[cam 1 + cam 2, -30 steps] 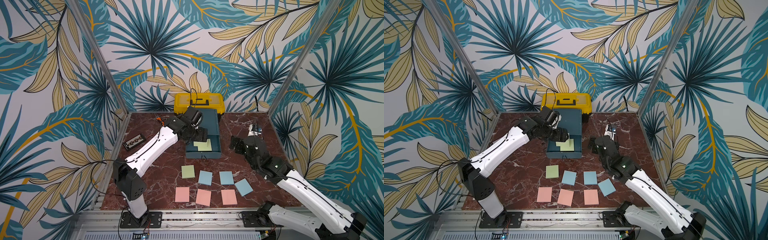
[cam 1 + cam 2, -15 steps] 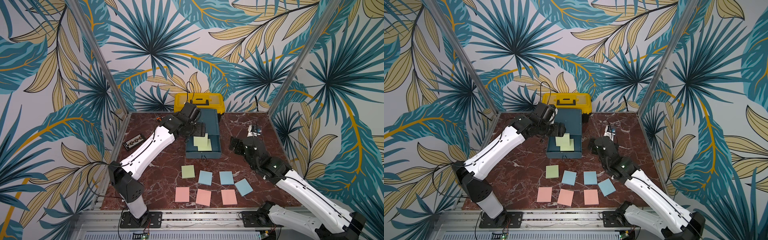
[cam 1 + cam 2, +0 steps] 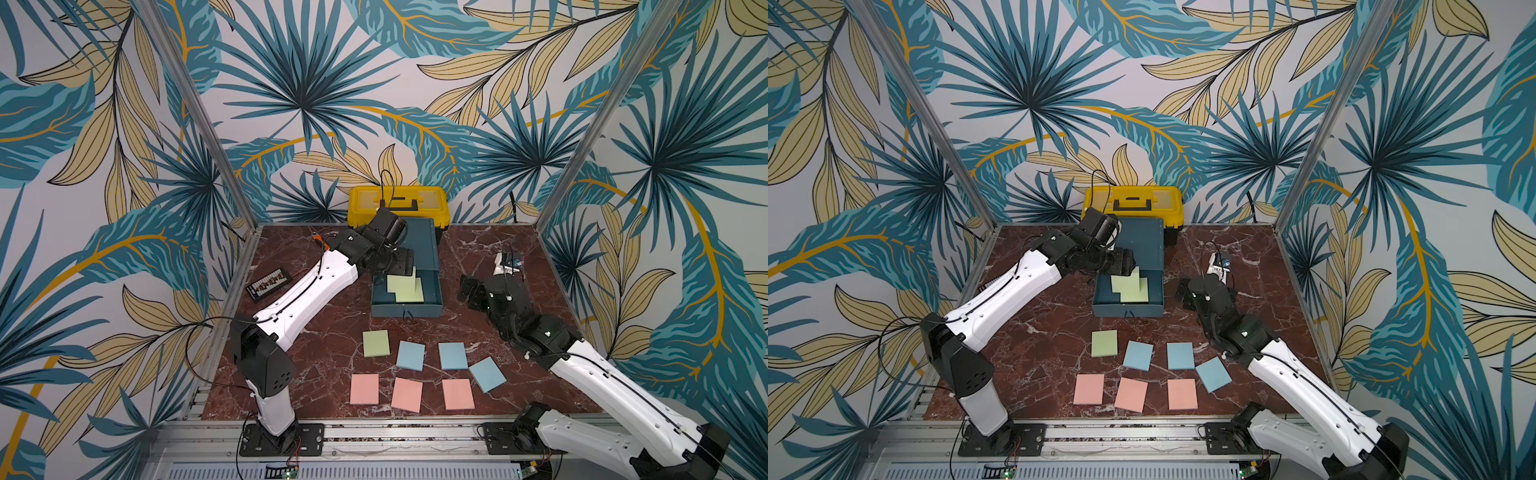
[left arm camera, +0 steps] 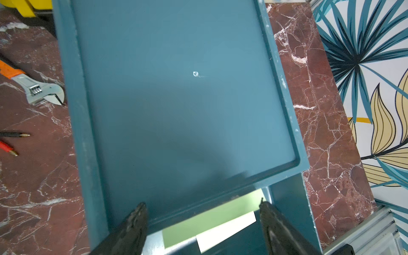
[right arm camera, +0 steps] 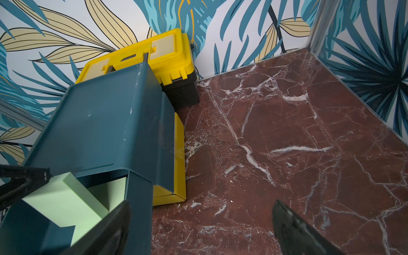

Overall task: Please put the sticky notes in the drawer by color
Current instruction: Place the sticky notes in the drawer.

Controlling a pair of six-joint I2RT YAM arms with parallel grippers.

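Drawer [image 3: 405,310] stands pulled out, two green pads [image 3: 405,286] overlapping inside. My left gripper [image 4: 202,204] hangs open and empty above its back end; my right gripper [image 5: 201,204] hovers wide open near it. One green pad [image 3: 376,343], three blue pads [image 3: 410,355] and three pink pads [image 3: 406,394] lie on the table [image 3: 332,332].

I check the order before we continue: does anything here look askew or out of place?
Yes, two things. In the open drawer, one green pad leans tilted on the other green pad instead of lying flat. On the table, the rightmost blue pad lies turned out of line.
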